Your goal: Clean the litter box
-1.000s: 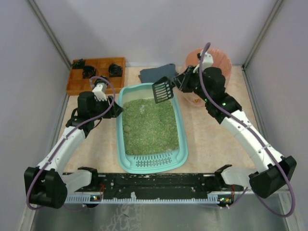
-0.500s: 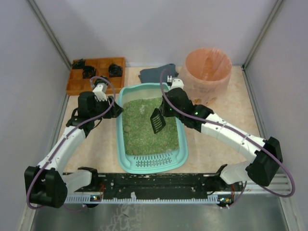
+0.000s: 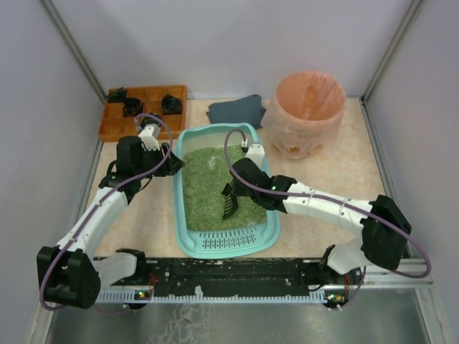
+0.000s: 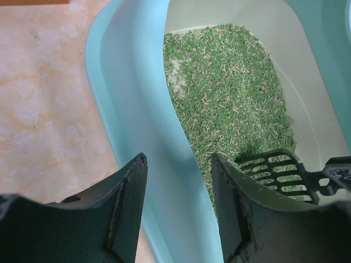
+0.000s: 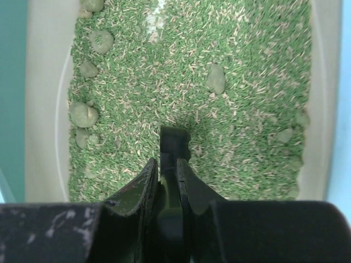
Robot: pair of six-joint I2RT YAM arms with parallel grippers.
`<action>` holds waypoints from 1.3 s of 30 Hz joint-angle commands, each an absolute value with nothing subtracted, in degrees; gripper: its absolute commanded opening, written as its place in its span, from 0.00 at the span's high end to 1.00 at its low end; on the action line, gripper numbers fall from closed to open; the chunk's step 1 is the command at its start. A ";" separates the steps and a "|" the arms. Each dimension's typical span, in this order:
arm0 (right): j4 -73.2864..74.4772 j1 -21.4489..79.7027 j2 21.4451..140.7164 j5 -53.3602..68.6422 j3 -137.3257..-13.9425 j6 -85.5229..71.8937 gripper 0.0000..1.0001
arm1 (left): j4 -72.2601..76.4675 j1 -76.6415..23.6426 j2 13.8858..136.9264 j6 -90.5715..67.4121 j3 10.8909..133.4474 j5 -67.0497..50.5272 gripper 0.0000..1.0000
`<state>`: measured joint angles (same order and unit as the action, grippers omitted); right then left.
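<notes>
The litter box [image 3: 226, 242] is a light teal tray filled with green granules, in the middle of the table. My left gripper [image 3: 174, 163] is at its left rim; in the left wrist view the jaws [image 4: 178, 159] straddle the teal wall [image 4: 131, 98] without gripping it. My right gripper [image 3: 239, 180] reaches over the box, shut on the handle of a black slotted scoop [image 3: 229, 203]. The scoop's blade [image 4: 274, 172] is down at the litter. In the right wrist view the gripper [image 5: 167, 164] clamps the handle [image 5: 174, 143], with greenish clumps [image 5: 84, 114] in the litter to the left and another clump [image 5: 215, 78] ahead.
A round bin lined with a pink bag [image 3: 307, 107] stands at the back right. A dark folded cloth [image 3: 235, 109] lies behind the box. A brown wooden tray [image 3: 143, 107] with black pieces sits at the back left.
My right arm has swung from beside the pink-lined bin leftwards and nearer, lowering the scoop into the litter. The left arm has stayed on the rim.
</notes>
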<state>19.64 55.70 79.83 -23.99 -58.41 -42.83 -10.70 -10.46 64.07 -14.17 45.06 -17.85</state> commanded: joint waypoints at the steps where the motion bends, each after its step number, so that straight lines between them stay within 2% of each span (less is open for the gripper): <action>1: 13.73 58.42 82.11 -24.26 -55.07 -51.45 1.00 | -10.28 -10.06 64.25 -14.37 45.12 -18.61 0.44; 11: -3.92 58.47 85.95 -18.63 -47.62 -61.60 1.00 | -10.37 -10.02 64.16 -14.37 45.07 -18.48 0.44; 25: -10.96 58.62 98.00 -9.18 -51.11 -63.90 1.00 | -10.35 -10.02 64.38 -14.42 45.09 -18.76 0.44; 39: -10.15 57.28 87.57 -15.94 -47.47 -64.37 1.00 | -10.37 -10.02 64.12 -14.37 45.09 -18.71 0.44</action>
